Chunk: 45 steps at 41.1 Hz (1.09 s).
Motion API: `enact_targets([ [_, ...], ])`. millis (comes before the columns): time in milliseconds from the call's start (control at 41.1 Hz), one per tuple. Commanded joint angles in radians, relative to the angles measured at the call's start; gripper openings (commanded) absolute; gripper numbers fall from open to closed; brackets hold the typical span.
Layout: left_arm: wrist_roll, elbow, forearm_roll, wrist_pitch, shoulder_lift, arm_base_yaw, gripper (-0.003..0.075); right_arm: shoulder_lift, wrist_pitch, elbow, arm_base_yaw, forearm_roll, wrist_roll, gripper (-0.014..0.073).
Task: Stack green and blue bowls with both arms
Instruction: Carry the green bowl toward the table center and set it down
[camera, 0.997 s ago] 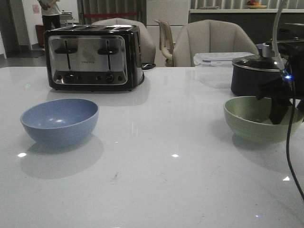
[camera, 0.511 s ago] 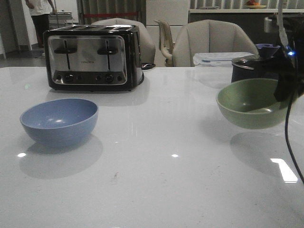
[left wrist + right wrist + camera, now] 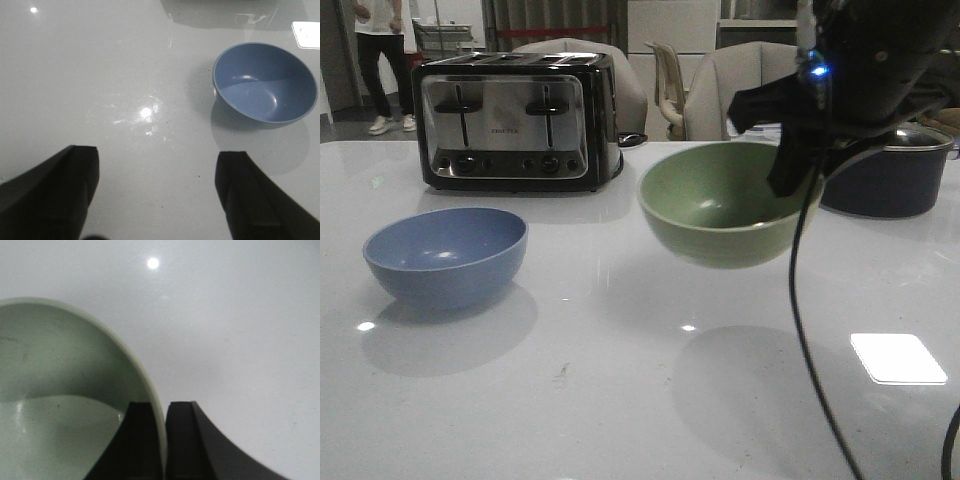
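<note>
Green bowl (image 3: 725, 205), pale sage and matte, hangs clear of the white table (image 3: 620, 400) near mid-table, tilted slightly, with its shadow on the surface beneath; its interior holds nothing. The right gripper (image 3: 798, 165) carries it by the rim on the robot's right side: in the right wrist view the two black fingers (image 3: 140, 440) are pressed onto the bowl's wall (image 3: 60, 390), one inside and one outside the rim, with the gripper's midpoint at (image 3: 164, 440). A small blue light (image 3: 817, 71) glows on this arm, and a thin black cable (image 3: 805, 330) hangs from it down in front of the table. Blue bowl (image 3: 446, 255), dusty blue, round and of like size, rests upright on the table to the robot's left, well apart from the green one; its interior (image 3: 265, 82) is likewise bare. Open table lies between the two bowls. The left gripper (image 3: 157, 195) hovers above the table near the blue bowl, its fingers (image 3: 65, 185) spread wide and gripping nothing. Behind the blue bowl stands a chrome-and-black toaster (image 3: 515, 120). A dark navy lidded pot (image 3: 890, 170) sits at the far right, partly hidden by the right arm. Upholstered chairs (image 3: 760, 85) stand past the table's far edge, and a person (image 3: 380, 60) stands in the background at upper left.
</note>
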Motion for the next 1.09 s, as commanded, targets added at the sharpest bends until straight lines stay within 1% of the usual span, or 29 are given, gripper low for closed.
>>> enact_targets([
  [0, -0.006, -0.03, 0.001, -0.076, 0.005, -0.003, 0.053, 0.003, -0.04, -0.025, 0.034, 0.033, -0.008, 0.0045],
  [122, -0.006, -0.03, 0.001, -0.076, 0.005, -0.003, 0.053, 0.06, -0.041, -0.025, 0.068, 0.043, -0.008, 0.0047],
  [194, -0.006, -0.03, 0.001, -0.076, 0.005, -0.003, 0.053, 0.092, -0.041, -0.025, 0.074, 0.05, -0.008, 0.009],
  [267, -0.006, -0.03, 0.001, -0.076, 0.005, -0.003, 0.053, 0.112, -0.041, -0.025, 0.074, 0.056, -0.008, 0.0178],
  [365, -0.006, -0.03, 0.001, -0.076, 0.005, -0.003, 0.053, 0.115, -0.046, -0.025, 0.074, 0.056, -0.008, 0.0328],
  [438, -0.006, -0.03, 0.001, -0.076, 0.005, -0.003, 0.053, 0.102, -0.055, -0.025, 0.074, 0.056, -0.009, 0.0414],
  [486, -0.006, -0.03, 0.001, -0.078, 0.005, -0.003, 0.053, 0.085, -0.057, -0.025, 0.074, 0.056, -0.009, 0.0444],
  [608, -0.006, -0.03, 0.001, -0.078, 0.005, -0.003, 0.053, 0.013, -0.044, -0.025, 0.075, 0.055, -0.029, 0.0453],
  [754, -0.006, -0.03, -0.001, -0.078, 0.005, -0.003, 0.053, -0.138, 0.006, -0.007, 0.089, 0.055, -0.077, 0.0451],
  [924, -0.006, -0.03, -0.007, -0.078, 0.005, -0.003, 0.053, -0.36, 0.004, 0.117, 0.123, 0.048, -0.136, 0.0451],
  [1070, -0.006, -0.03, -0.007, -0.078, 0.005, -0.003, 0.053, -0.543, 0.02, 0.231, 0.129, 0.046, -0.145, 0.0451],
])
